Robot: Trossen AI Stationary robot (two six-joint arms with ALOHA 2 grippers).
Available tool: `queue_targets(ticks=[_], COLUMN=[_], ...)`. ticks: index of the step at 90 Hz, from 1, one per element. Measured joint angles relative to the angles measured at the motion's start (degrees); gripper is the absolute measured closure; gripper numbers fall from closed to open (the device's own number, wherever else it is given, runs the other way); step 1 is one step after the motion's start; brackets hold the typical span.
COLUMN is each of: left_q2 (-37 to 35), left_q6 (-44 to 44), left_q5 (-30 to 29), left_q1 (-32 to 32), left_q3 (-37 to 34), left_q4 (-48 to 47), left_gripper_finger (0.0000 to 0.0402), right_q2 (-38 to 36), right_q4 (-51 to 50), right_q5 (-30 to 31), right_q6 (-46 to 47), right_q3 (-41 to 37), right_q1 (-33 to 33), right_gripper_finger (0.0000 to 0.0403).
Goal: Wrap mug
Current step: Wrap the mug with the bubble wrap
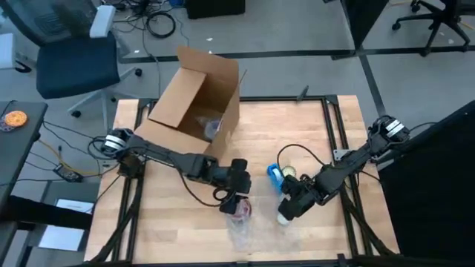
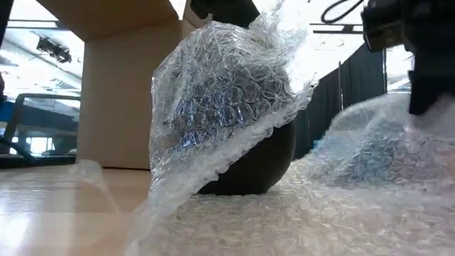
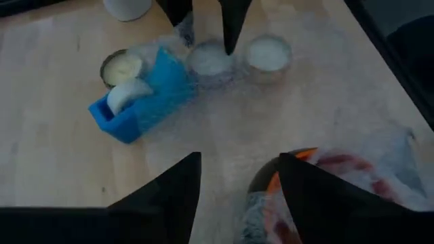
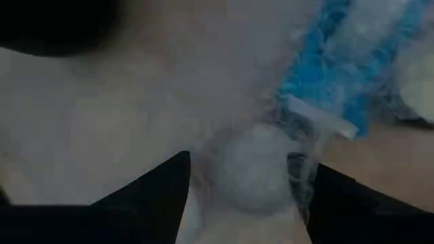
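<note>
Sat open at the back of the wooden surface [image 1: 297,126]: cardboard box [image 1: 197,104], likely waiting for the finished bundle. Spread across the front: bubble wrap [image 2: 298,220], half draped over the dark mug [image 2: 259,167]. Hovered right over the mug, fingers apart: left end effector [image 1: 236,202]. Open over a white round-topped item beside the blue tape dispenser [image 1: 274,176]: right end effector [image 1: 286,215], crowding the next fold.
</note>
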Motion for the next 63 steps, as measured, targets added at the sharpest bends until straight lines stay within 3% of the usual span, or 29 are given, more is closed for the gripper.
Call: queue_targets(ticks=[25,35,50,63], left_q2=[0.00,0.19,0.30,0.91], left_q6=[0.28,0.27,0.12,0.07], left_q5=[-2.25,-5.78,-8.98,-9.01], left_q1=[-0.18,-0.18,-0.10,0.58], left_q3=[0.00,0.00,0.00,-0.02], left_q4=[1.85,5.53,11.04,12.95], left_gripper_finger=[0.0219,0.0215,0.0196,0.0173], right_q2=[-0.04,-0.04,-0.04,-0.04], right_q4=[4.22,4.14,5.09,8.03], right_q5=[2.65,3.81,4.66,4.66], right_q6=[-8.35,-12.39,-21.73,-29.64], right_q3=[2.30,3.92,7.05,8.22], right_q1=[-0.42,-0.76,-0.74,-0.52], right_gripper_finger=[0.0226,0.0272,0.0382,0.0393])
